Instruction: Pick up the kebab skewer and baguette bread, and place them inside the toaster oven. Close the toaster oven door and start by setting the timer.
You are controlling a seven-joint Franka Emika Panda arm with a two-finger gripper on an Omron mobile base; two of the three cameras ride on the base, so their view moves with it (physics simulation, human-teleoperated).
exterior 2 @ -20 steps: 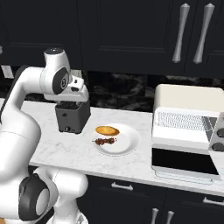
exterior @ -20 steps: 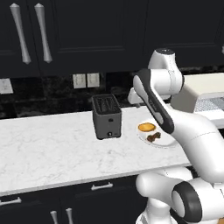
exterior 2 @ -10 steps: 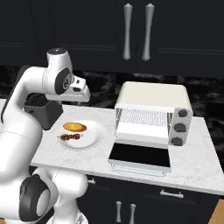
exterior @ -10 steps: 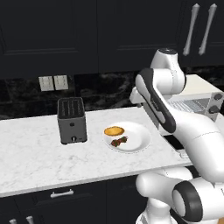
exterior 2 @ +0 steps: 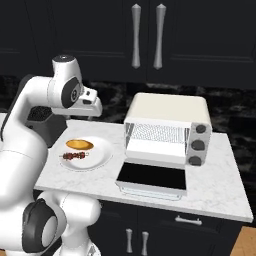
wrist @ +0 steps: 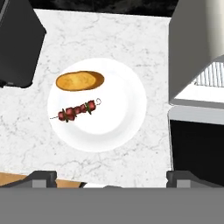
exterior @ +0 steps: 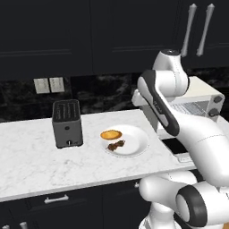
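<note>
nothing of the task looks done yet. the skewer (wrist: 78, 110) and the bread (wrist: 80, 80) both lie on the white plate (wrist: 127, 113), side by side and not touching, the bread on the far side of the plate and the skewer on the near side. the plate sits on the marble worktop (exterior: 31, 165) between the dark slot toaster (exterior: 67, 123) on the left and the oven (exterior 2: 167, 129) on the right.

the oven door (exterior 2: 152, 176) is already dropped flat toward the near edge of the worktop, so the wire rack (exterior 2: 157, 133) is bare and open to load; i see nothing inside it. the three knobs (exterior 2: 198, 145) run down its right face, untouched as far as i can judge.

the end effector (wrist: 111, 177) hangs high above the plate, looking straight down on it, with its fingers (wrist: 41, 177) spread wide apart and nothing between them. it is well clear of both foods.

so everything is left: come down and take one item, carry it right onto the rack, come back for the other, swing the door up shut, then turn the timer knob. which knob is the timer i cannot tell from here.
</note>
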